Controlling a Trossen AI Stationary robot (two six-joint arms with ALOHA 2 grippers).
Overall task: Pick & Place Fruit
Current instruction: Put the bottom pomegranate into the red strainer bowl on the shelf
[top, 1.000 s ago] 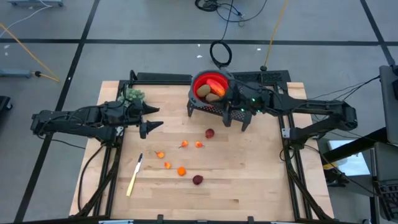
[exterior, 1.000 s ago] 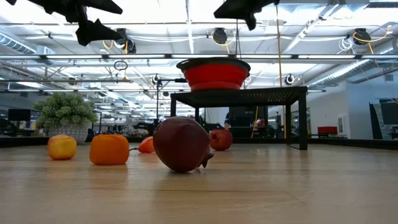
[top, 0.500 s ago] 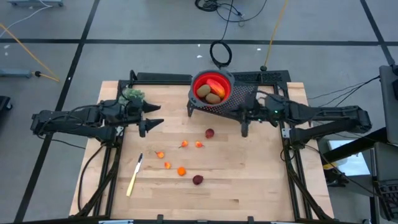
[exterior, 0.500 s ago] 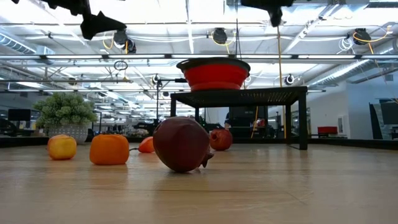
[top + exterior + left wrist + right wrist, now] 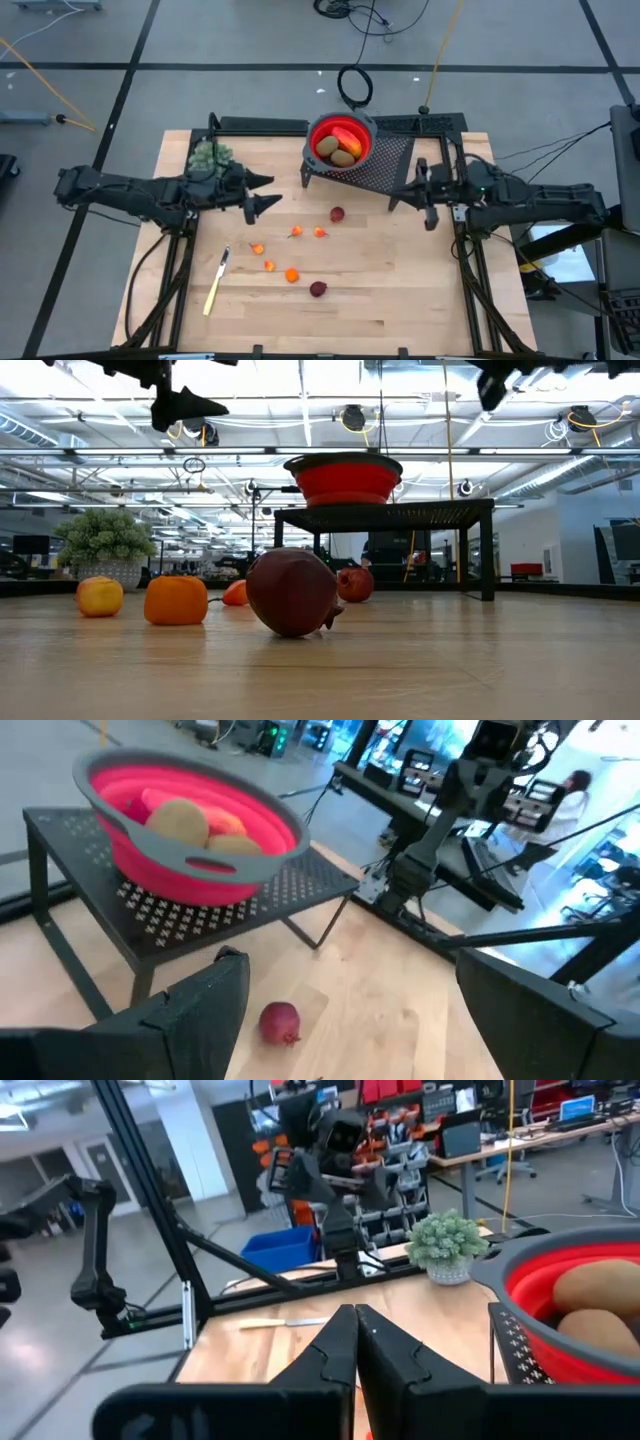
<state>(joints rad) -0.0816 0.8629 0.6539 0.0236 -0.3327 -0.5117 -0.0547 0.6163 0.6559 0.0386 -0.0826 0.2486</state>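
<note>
Two grippers, both empty and above the table: left gripper with jaws spread wide, near the plant; right gripper clenched, beside the black rack. Three fruits in the red bowl on that rack: two brown ovals and one long red-orange piece. Loose on the table: two dark red balls, several orange bits, one knife.

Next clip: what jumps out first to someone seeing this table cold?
The red bowl, on a black mesh stand at the table's far edge, already holds several fruits. Two dark red balls and small orange bits lie scattered mid-table. The open left gripper hovers beside them; the shut right gripper hangs by the stand.
</note>
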